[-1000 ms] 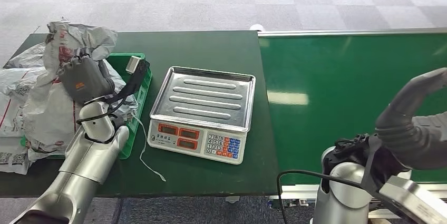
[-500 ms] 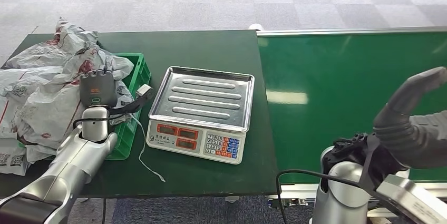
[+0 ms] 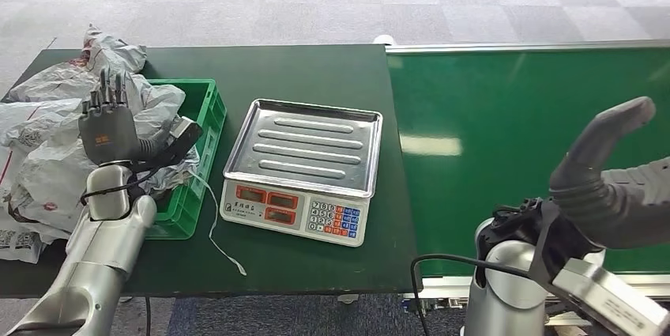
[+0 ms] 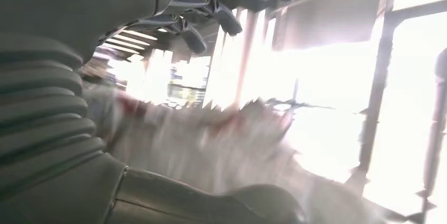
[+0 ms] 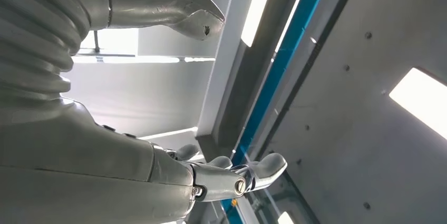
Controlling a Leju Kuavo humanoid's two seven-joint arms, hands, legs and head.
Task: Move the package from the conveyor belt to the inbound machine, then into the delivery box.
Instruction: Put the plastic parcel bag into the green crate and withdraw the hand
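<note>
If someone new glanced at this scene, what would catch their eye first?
Probably the heap of crumpled grey packages spilling over the green crate at the table's left end, with the left hand raised open above it. Next, the scale mid-table, its steel tray bare, beside the bare green conveyor belt.

A parcel-sorting station in a logistics or warehouse hall: a green conveyor belt (image 3: 529, 146) runs up to a dark green bench (image 3: 316, 75) that carries an electronic weighing scale (image 3: 303, 168) and a green plastic crate (image 3: 197, 154) heaped with grey courier bags (image 3: 55, 138), all standing on grey carpet tiles (image 3: 332, 8).
</note>
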